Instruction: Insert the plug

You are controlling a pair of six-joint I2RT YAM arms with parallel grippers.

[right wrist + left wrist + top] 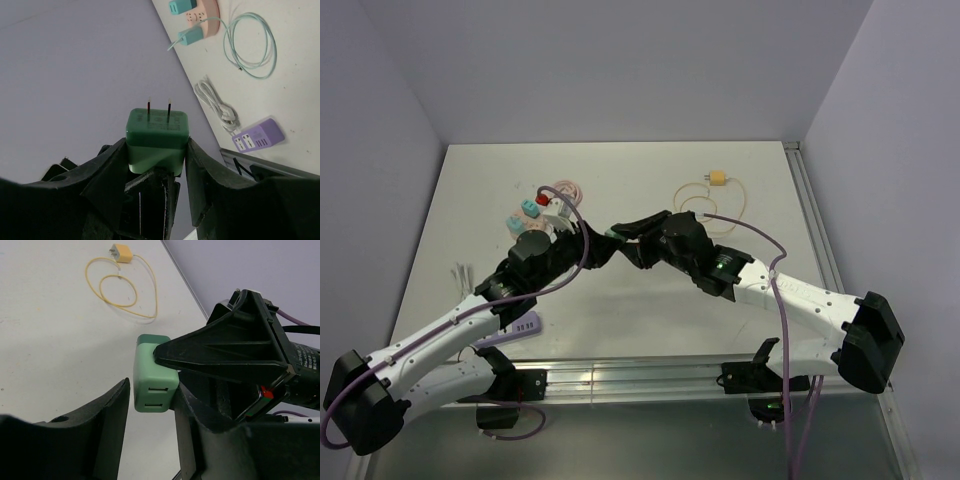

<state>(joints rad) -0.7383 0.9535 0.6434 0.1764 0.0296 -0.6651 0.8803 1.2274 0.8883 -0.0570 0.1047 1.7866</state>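
A green plug (pixel 612 233) with two prongs is held above the table's middle, between both arms. My right gripper (pixel 632 228) is shut on it. In the right wrist view the plug (pixel 157 134) sits between the fingers (pixel 156 145), prongs pointing away. My left gripper (pixel 592 243) is open. In the left wrist view its fingers (pixel 151 390) stand either side of the plug's slotted end (pixel 155 375). Its right finger (pixel 192 422) touches the plug and its left finger (pixel 107 415) stands slightly off. A pink power strip (pixel 558 198) lies at the back left.
The pink strip (pixel 202 12) carries teal plugs with a teal cable (pixel 250 45). A purple USB strip (pixel 525 322) and a white cable (pixel 215 102) lie near the left arm. A yellow plug (pixel 718 180) with its looped cable (pixel 120 290) lies at the back right.
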